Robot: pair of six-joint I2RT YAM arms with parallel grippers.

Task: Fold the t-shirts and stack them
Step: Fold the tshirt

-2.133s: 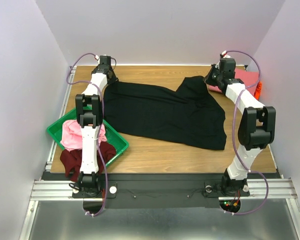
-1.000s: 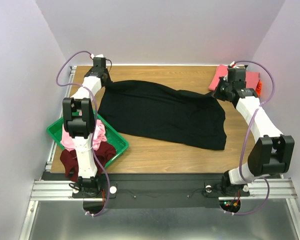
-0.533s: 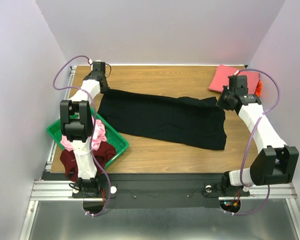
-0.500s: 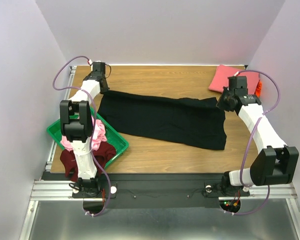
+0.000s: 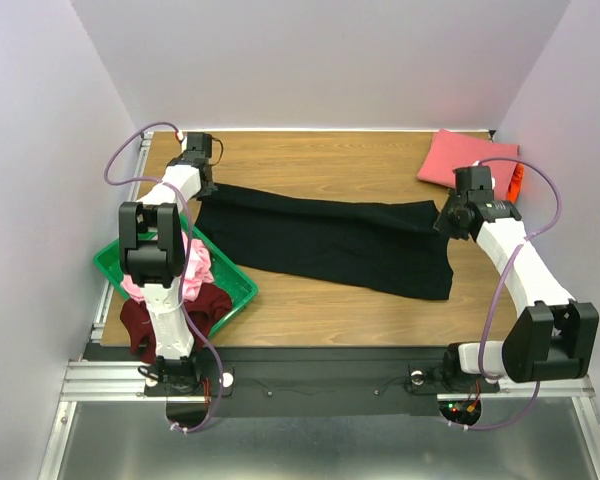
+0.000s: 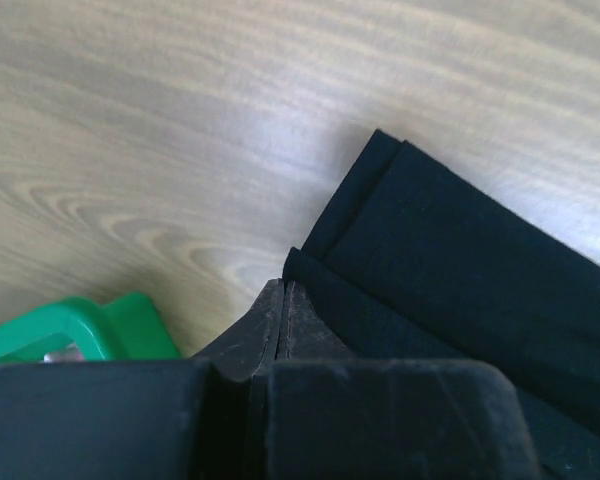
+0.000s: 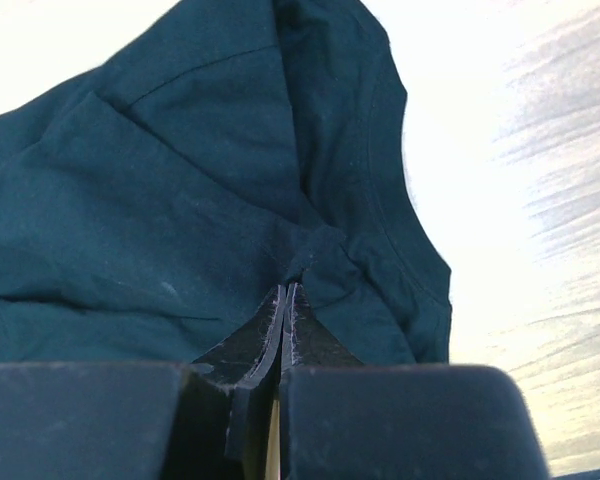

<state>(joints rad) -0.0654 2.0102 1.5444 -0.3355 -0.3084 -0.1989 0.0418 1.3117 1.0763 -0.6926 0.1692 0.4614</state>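
The large black t-shirt (image 5: 325, 240) lies across the table, its far edge folded toward the near edge. My left gripper (image 5: 202, 186) is shut on its left corner (image 6: 310, 265), low over the wood. My right gripper (image 5: 448, 218) is shut on its right end (image 7: 310, 250), where the cloth bunches at the fingertips. A coral-pink t-shirt (image 5: 465, 158) lies folded at the far right. A light pink t-shirt (image 5: 145, 272) and a dark maroon t-shirt (image 5: 145, 322) sit in a heap at the near left.
A green tray (image 5: 235, 285) holds the pink and maroon heap at the near left; its corner shows in the left wrist view (image 6: 90, 325). An orange object (image 5: 517, 180) stands by the right wall. Bare wood lies along the near edge.
Both grippers have drawn the shirt's far edge toward the near side, folding it into a narrower band. The right gripper moved off the coral-pink shirt, which now lies uncovered.
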